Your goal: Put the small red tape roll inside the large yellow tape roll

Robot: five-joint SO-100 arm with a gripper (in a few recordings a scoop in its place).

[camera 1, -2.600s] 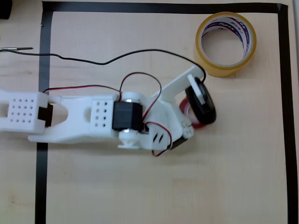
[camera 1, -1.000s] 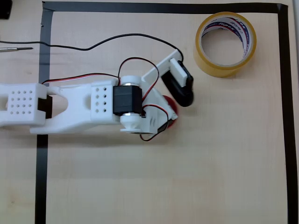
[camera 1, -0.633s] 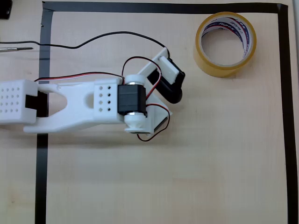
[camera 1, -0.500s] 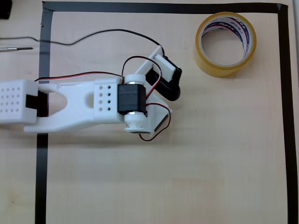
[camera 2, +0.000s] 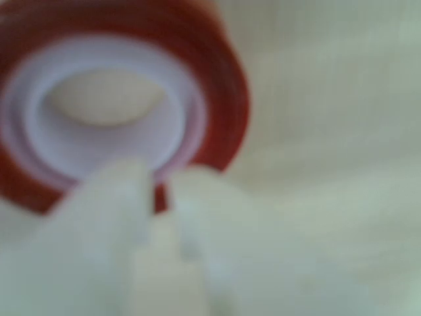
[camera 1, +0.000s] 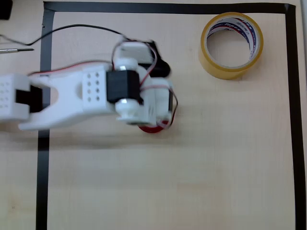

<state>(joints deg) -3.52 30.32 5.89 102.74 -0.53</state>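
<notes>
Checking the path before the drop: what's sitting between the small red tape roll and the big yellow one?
Nothing: in the overhead view, only bare table lies between the small red tape roll and the large yellow tape roll.

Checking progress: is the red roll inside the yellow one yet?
Out. The small red tape roll is pinched by the gripper, apart from the large yellow tape roll.

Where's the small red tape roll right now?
In the overhead view the small red tape roll peeks out from under the arm's wrist, left of and below the large yellow tape roll. The wrist view shows it pinched by its wall in the gripper.
</notes>
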